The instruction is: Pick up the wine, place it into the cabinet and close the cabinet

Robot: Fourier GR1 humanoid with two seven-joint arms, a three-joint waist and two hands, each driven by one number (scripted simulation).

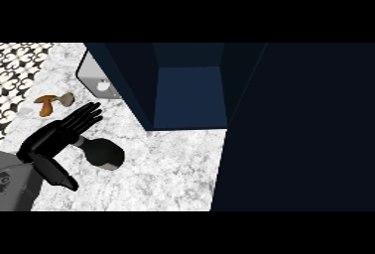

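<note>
Left hand (70, 126) open — fingers straight, spread, pointing up-right — grey forearm at lower left.

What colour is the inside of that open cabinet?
Dark blue; the cabinet shows in the head view.

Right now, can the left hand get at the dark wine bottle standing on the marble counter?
Probably yes: the left hand hangs open right beside the dark wine bottle, above its neck, and nothing lies between them; the brown mushroom sits off to the side.

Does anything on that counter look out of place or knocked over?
No: the dark wine bottle stands upright on the marble counter, outside the open cabinet. The left robot hand is right over its neck. Nothing seems spilled.
</note>
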